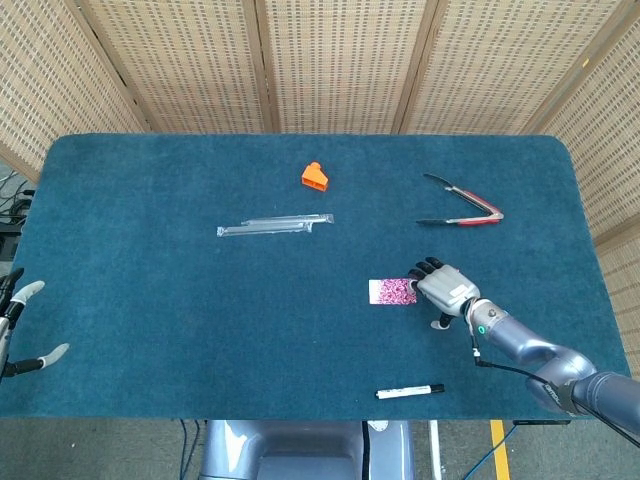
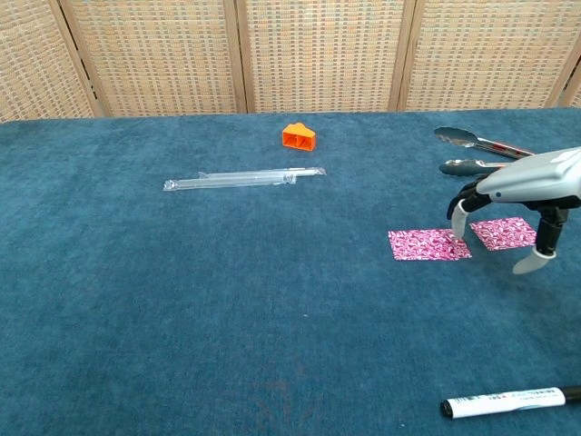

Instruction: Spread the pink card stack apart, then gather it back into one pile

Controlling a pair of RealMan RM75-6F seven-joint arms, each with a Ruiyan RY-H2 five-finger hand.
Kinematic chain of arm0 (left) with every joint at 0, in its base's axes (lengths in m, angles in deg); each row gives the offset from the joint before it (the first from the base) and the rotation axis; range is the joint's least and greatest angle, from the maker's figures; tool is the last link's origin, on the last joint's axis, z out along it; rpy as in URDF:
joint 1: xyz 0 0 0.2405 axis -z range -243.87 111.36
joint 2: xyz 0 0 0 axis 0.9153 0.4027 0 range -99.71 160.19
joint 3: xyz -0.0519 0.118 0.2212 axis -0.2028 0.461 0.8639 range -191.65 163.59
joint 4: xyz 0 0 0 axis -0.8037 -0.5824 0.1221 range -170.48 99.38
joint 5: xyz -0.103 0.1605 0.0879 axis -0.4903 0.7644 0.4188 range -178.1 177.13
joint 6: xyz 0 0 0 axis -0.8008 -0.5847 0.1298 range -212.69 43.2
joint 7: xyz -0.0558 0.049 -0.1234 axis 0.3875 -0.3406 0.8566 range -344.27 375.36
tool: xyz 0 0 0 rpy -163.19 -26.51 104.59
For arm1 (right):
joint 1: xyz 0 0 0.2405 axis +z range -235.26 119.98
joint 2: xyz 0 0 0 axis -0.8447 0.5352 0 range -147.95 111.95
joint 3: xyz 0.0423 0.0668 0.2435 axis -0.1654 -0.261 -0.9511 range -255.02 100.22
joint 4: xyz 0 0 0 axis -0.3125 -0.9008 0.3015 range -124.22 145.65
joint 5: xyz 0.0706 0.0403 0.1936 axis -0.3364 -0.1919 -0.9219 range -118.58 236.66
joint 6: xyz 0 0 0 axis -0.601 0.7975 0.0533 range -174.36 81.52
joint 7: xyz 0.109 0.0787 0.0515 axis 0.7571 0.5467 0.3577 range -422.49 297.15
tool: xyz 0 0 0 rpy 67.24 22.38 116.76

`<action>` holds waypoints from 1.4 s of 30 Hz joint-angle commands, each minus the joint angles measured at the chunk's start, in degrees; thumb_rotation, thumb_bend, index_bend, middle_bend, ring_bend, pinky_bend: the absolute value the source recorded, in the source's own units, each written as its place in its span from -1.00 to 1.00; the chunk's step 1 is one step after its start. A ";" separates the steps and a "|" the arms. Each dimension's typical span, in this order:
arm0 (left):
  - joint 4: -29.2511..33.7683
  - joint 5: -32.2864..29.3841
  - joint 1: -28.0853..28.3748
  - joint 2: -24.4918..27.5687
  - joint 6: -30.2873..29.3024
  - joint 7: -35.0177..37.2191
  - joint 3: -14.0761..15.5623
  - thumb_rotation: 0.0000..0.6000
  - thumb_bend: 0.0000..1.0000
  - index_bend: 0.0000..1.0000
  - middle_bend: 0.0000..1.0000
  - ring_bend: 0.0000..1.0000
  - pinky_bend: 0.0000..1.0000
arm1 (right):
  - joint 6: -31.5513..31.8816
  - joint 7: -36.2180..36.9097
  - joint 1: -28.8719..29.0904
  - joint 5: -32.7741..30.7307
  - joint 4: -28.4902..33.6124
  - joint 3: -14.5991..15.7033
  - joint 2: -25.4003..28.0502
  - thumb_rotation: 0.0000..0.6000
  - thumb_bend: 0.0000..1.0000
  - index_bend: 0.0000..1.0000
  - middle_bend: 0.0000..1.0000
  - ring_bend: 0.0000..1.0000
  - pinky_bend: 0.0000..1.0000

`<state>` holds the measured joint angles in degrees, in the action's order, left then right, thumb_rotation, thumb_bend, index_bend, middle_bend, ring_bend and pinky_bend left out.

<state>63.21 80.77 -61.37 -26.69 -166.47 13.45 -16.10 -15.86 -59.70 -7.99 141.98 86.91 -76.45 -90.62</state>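
right hand (image 2: 514, 202) spread, holding nothing, over two pink cards (image 2: 429, 244), left hand (image 1: 14, 322) open at table edge

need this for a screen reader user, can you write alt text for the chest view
The robot's right hand hovers with fingers spread above two pink patterned cards lying apart on a blue felt table. Tongs, an orange block, a clear plastic strip and a marker lie around.

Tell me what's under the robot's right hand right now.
The right hand arches over one pink card lying apart from the other pink card. In the head view the hand covers that card completely.
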 commanded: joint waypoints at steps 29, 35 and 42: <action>-0.37 0.00 -0.06 0.10 0.03 0.17 -0.14 0.43 -0.80 -0.69 -1.00 -1.00 -1.00 | 0.30 -1.19 -0.08 1.26 -0.01 2.28 -0.80 1.00 -0.49 -0.48 -0.72 -1.00 -1.00; -0.04 0.11 0.07 0.05 0.18 -0.27 -0.11 0.43 -0.80 -0.69 -1.00 -1.00 -1.00 | 1.14 -1.15 -0.98 1.86 1.57 3.32 0.89 1.00 -0.49 -0.48 -0.71 -1.00 -1.00; 0.40 0.20 0.08 0.22 0.02 -0.68 -0.13 0.43 -0.80 -0.69 -1.00 -1.00 -1.00 | 2.48 -0.99 -2.45 2.53 4.07 4.74 3.84 1.00 -0.49 -0.48 -0.71 -1.00 -1.00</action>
<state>63.61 80.96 -61.28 -26.47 -166.44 12.77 -16.23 -13.66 -60.73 -10.14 144.35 90.57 -72.00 -87.21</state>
